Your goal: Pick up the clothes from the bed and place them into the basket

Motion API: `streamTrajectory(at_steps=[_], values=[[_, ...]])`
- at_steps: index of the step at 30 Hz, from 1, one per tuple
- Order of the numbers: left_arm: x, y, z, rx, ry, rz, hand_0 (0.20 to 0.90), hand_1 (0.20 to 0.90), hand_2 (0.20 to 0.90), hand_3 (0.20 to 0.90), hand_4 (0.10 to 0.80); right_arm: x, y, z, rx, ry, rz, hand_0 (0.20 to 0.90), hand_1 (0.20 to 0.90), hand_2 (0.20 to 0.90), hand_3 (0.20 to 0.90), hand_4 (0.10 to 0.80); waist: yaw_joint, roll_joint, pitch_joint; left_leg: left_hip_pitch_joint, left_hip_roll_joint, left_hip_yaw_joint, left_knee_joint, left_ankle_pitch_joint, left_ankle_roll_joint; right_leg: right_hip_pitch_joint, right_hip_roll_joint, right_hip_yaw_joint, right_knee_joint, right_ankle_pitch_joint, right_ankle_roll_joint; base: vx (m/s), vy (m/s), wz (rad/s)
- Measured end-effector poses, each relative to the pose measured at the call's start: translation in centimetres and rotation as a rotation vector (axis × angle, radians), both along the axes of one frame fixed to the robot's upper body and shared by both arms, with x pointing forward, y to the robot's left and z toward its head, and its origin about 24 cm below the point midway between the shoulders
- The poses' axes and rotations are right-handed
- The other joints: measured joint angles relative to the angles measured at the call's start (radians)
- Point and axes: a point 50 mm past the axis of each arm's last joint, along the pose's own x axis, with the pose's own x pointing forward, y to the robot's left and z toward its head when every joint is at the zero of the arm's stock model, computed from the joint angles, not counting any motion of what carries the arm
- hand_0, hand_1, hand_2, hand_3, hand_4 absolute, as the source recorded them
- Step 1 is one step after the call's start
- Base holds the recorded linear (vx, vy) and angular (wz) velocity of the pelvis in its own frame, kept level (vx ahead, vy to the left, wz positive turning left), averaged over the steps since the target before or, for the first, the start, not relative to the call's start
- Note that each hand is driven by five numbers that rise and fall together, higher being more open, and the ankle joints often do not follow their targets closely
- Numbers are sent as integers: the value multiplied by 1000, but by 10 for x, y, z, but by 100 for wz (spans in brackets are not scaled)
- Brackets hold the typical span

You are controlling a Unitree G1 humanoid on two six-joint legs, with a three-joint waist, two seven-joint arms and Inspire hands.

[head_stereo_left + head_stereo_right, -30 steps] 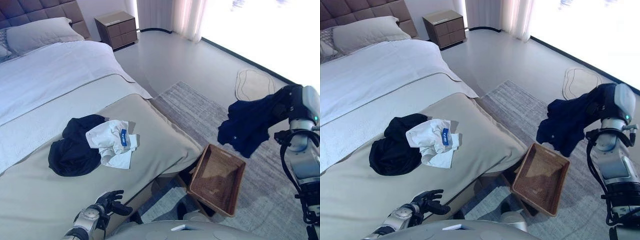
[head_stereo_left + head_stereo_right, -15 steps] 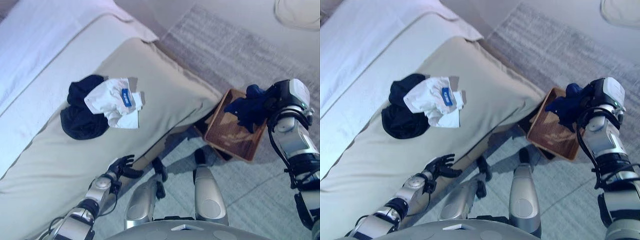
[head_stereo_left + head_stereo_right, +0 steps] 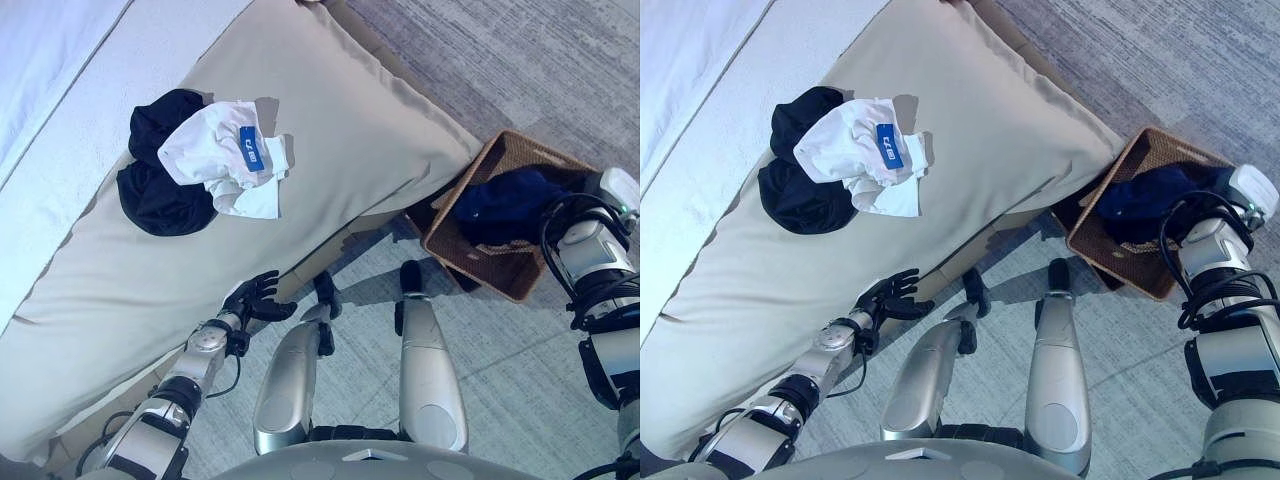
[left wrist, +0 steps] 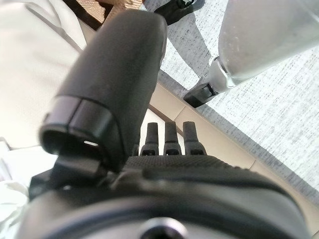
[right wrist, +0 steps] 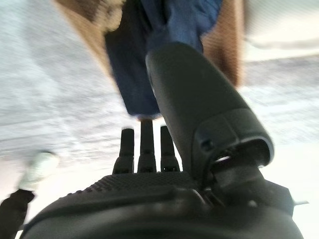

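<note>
Navy garment (image 3: 508,203) now inside basket (image 3: 520,278), prev. hanging above.

On the bed (image 3: 330,120), 2 garments lie together, the shirt (image 3: 222,160) partly over the other garment (image 3: 160,195). Right of the bed, the basket (image 3: 545,290) stands on a dark brown stand, a third garment (image 3: 505,200) inside.

Silver-grey arms, black ribbed wrist joints, dark left hand (image 3: 256,298), dark fingers.
</note>
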Motion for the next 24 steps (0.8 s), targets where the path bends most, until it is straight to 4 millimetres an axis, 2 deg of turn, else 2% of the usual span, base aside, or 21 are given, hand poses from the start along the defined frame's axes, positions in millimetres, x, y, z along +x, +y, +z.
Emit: streamTrajectory(at_steps=[5, 7, 9, 11, 14, 15, 16, 19, 22, 24], values=[[-7, 3, -5, 1, 26, 2, 900, 900, 900, 900, 800, -13, -7, -19, 58, 71, 2, 900, 900, 900, 900, 800, 2, 1, -1, 52, 3, -14, -45, 16, -5, 63, -1, -27, -41, 2, -3, 52, 40, 8], [-10, 5, -7, 2, 36, 8, 900, 900, 900, 900, 800, -14, -8, -14, 77, 24, 15, 900, 900, 900, 900, 800, -1, 1, -1, 74, 6, -19, -78, 24, 1, 87, 2, -33, -72, -2, -4, 138, 59, 6], [-16, 7, -11, 0, 51, 17, 900, 900, 900, 900, 800, -14, -7, -1, 85, -71, 55, 900, 900, 900, 900, 800, -9, 1, -1, 90, 5, -25, -104, 32, 0, 109, 4, -39, -98, 5, 1, 157, 84, 8], [-24, 9, -16, 0, 81, 30, 900, 900, 900, 900, 800, -12, 2, 13, 67, -149, 130, 900, 900, 900, 900, 800, -32, 1, -1, 123, 6, -38, -130, 43, 5, 156, 4, -57, -134, 14, 0, 181, 118, 16], [-32, 9, -21, -23, 99, 57, 900, 900, 900, 900, 800, -9, 17, 37, 16, -231, 252, 900, 900, 900, 900, 800, -32, 0, -1, 171, 6, -38, -158, 43, 6, 211, 5, -59, -176, 20, 8, 185, 166, 2], [-32, 10, -22, -42, 98, 85, 900, 900, 900, 900, 800, -10, 25, 51, -2, -262, 316, 900, 900, 900, 900, 800, -31, 0, -1, 180, 5, -43, -162, 44, 5, 236, 4, -69, -196, 33, 15, 216, 195, 13], [-33, 10, -22, -55, 97, 102, 900, 900, 900, 900, 800, -10, 31, 56, -17, -271, 357, 900, 900, 900, 900, 800, -31, -1, -1, 190, 5, -48, -163, 44, 5, 258, 3, -81, -210, 43, 18, 201, 201, 27], [-35, 9, -24, -83, 101, 144, 900, 900, 900, 900, 800, -12, 48, 61, -24, -272, 484, 900, 900, 900, 900, 800, -17, -16, -6, 229, 2, -84, -165, 42, 8, 335, -1, -118, -246, 44, 18, 181, 176, 35], [-41, 15, -28, -80, 121, 184, 900, 900, 900, 900, 800, -8, 67, 61, -38, -285, 592, 900, 900, 900, 900, 800, 19, -59, -31, 246, 3, -118, -168, 40, 10, 387, -2, -159, -277, 44, 18, 159, 190, 38], [-50, 20, -35, -67, 162, 203, 900, 900, 900, 900, 800, -5, 76, 52, -47, -253, 621, 900, 900, 900, 900, 800, 45, -96, -56, 255, 1, -158, -167, 40, 9, 429, -5, -201, -296, 44, 18, 178, 200, 65]])
